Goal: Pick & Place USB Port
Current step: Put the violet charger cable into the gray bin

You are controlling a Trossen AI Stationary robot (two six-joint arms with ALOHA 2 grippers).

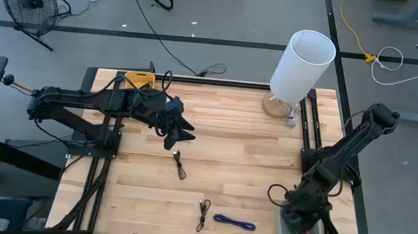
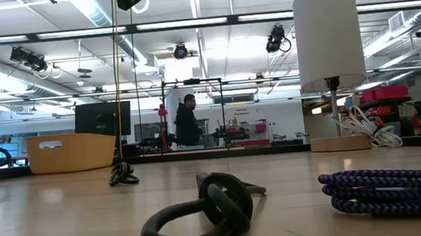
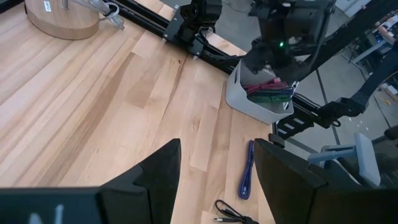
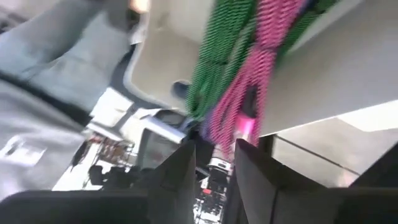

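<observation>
Three cables on table: two black (image 1: 180, 164) (image 1: 203, 214), one blue (image 1: 234, 223).

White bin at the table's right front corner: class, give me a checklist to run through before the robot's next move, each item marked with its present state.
1. Right tool above the white bin: ok.
2. Green and pink cables inside the bin: ok.
3. Right tool's fingers clear of the pink cable: cannot tell; the right wrist view shows it close between them.
4. Left tool open, over the table's middle: ok.
5. Blue cable and two black cables on the table, not yet binned: not ok.
</observation>
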